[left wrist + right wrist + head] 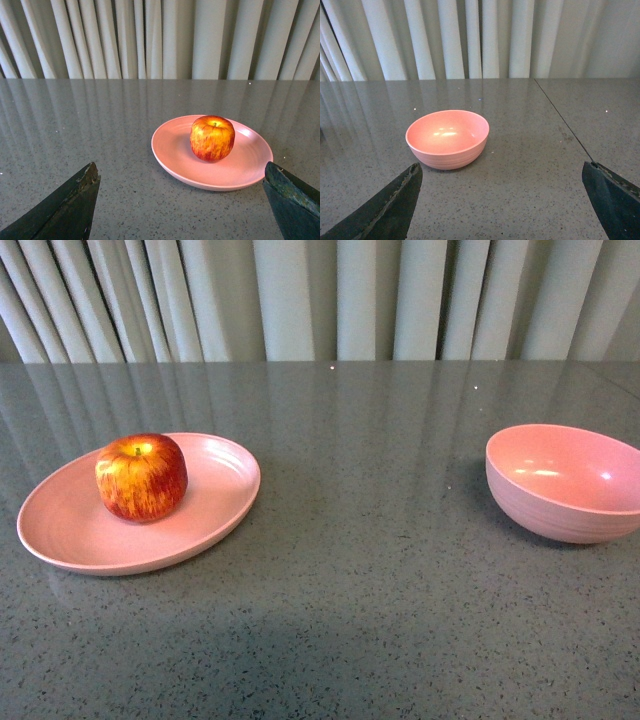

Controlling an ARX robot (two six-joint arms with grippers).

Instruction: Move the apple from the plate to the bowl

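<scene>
Along the far edge of the surface (370, 570) a pale pleated curtain (320, 300) is hanging, and its folds are reflecting in the glossy grey speckled top. Toward the left edge the plate (60, 530) is lying flat. The apple (141, 478) is sitting on it near the middle, upright with its stem up. Toward the right edge the bowl (565, 485) is standing upright, well apart from the plate, with grey surface stretching between the two. In the right wrist view a thin dark seam (560, 120) is running from the far edge toward the near side, passing beside the bowl without touching it.

The left gripper (181, 169) is facing the plate from the near side. Its two dark fingers (75, 205) are spreading wide and gripping nothing. The apple is lying ahead of the gap between them, apart from both, with the plate's near rim between it and the jaws.

The right gripper (501, 166) is likewise holding its fingers (612, 200) wide apart around nothing. The bowl is standing ahead of that gap, clear of both fingers.
</scene>
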